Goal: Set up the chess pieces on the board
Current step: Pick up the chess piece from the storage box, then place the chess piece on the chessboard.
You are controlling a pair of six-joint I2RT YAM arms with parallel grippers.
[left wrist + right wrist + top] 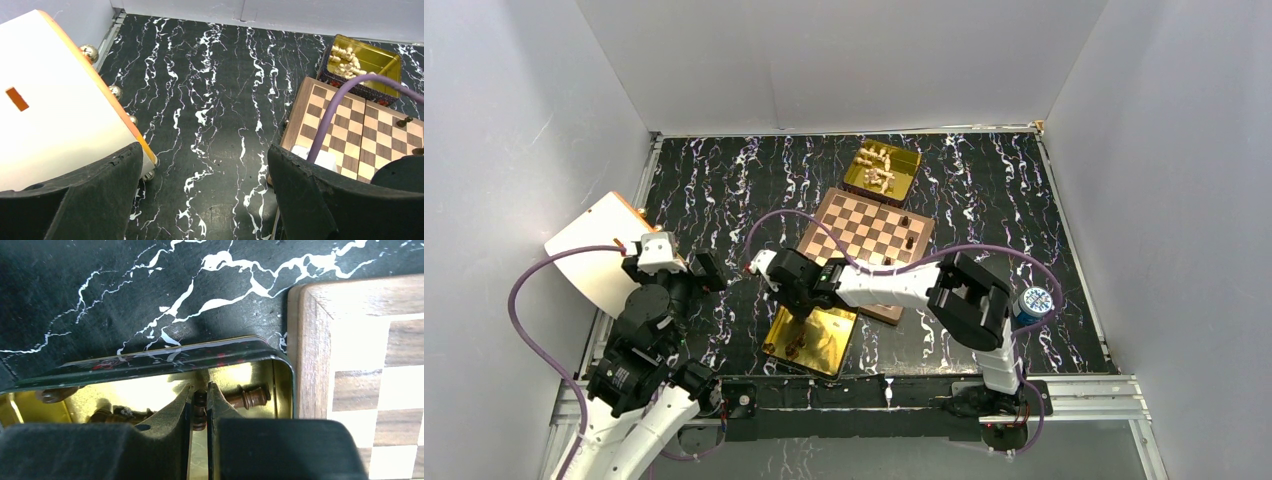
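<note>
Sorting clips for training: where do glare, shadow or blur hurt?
Top external: the near gold tray glares, contents hard to see. Right wrist: the right gripper shades the dark piece it pinches. Left wrist: board sharp, evenly lit.

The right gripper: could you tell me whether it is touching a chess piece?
Touching. The right wrist view shows a dark chess piece pinched between the jaws of the shut right gripper, inside the gold tray.
</note>
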